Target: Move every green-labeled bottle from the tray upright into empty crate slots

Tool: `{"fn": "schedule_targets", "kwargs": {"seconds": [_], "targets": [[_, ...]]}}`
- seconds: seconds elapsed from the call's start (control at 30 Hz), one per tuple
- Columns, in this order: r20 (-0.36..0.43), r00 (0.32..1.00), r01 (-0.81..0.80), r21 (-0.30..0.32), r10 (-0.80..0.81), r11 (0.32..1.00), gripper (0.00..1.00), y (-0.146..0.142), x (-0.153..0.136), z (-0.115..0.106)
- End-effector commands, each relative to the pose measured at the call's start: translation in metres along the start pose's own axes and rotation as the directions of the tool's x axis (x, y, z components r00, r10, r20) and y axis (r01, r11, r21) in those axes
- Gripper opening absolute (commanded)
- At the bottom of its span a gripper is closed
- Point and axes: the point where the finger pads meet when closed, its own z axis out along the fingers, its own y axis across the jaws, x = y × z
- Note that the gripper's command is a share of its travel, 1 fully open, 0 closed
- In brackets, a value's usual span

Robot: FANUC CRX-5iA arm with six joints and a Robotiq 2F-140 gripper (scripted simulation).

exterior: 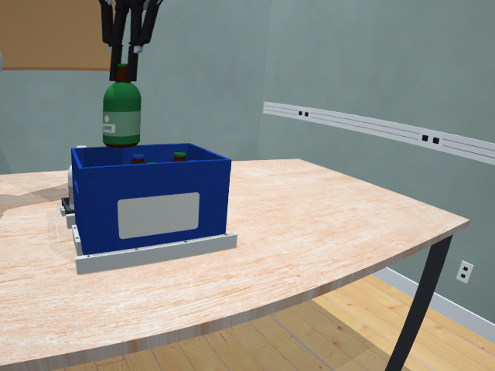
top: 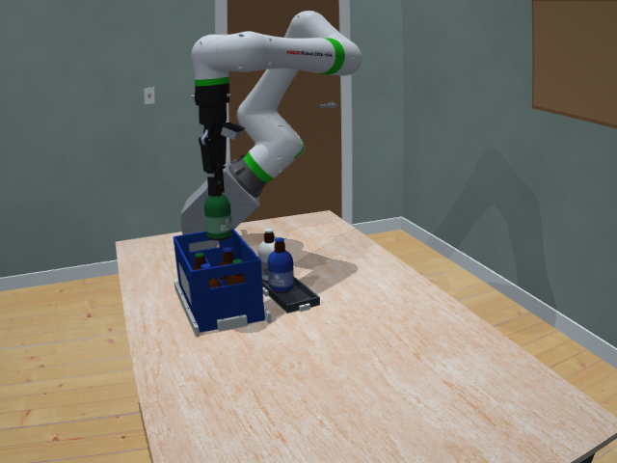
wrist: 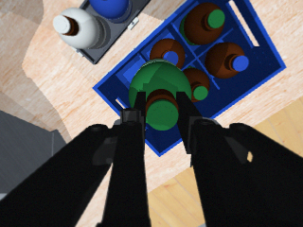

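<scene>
Top view: pale wood-grain table (top: 348, 348) (exterior: 319, 207) (wrist: 47, 95), plank floor (top: 65, 373) (exterior: 279, 343) (wrist: 270, 137), grey-green walls (top: 74, 124) (exterior: 380, 59), brown door (top: 313, 149) behind the arm (top: 269, 52), tan board (top: 573, 54) (exterior: 52, 48) on the wall. Blue crate (top: 227, 304) (exterior: 159, 179) (wrist: 272, 61) sits level by the table's left edge, towards the far left corner; black tray (top: 298, 297) (exterior: 66, 204) (wrist: 115, 33) flat just to its right, farther from that edge. Claw (top: 215, 189) (exterior: 123, 77) (wrist: 160, 104) gripping green bottle (top: 217, 216) (exterior: 121, 115) (wrist: 161, 76) by the neck, upright, above the crate's end nearest the table's far edge. Exterior view: claw's top cut off, white bottle (top: 265, 254) (exterior: 71, 185) (wrist: 82, 30) mostly behind crate, held label partly turned away. Wrist view: blue bottle (top: 281, 269) (wrist: 111, 7) cut by the frame, held bottle covers part of the crate. Lower parts of crate bottles hard to make out. Counts: 1 crate, 1 tray, 7 bottles: 1 held, 2 standing on tray (white, blue), 4 in crate (2 green caps, 2 blue caps).
</scene>
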Motion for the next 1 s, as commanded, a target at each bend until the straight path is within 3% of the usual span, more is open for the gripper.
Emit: {"fn": "schedule_targets", "kwargs": {"seconds": [0.0,0.97], "targets": [[0.001,1.000,0.000,-0.002,0.000,1.000,0.10,0.001,-0.006,-0.001],[0.001,1.000,0.000,-0.002,0.000,1.000,0.10,0.007,-0.050,-0.001]]}}
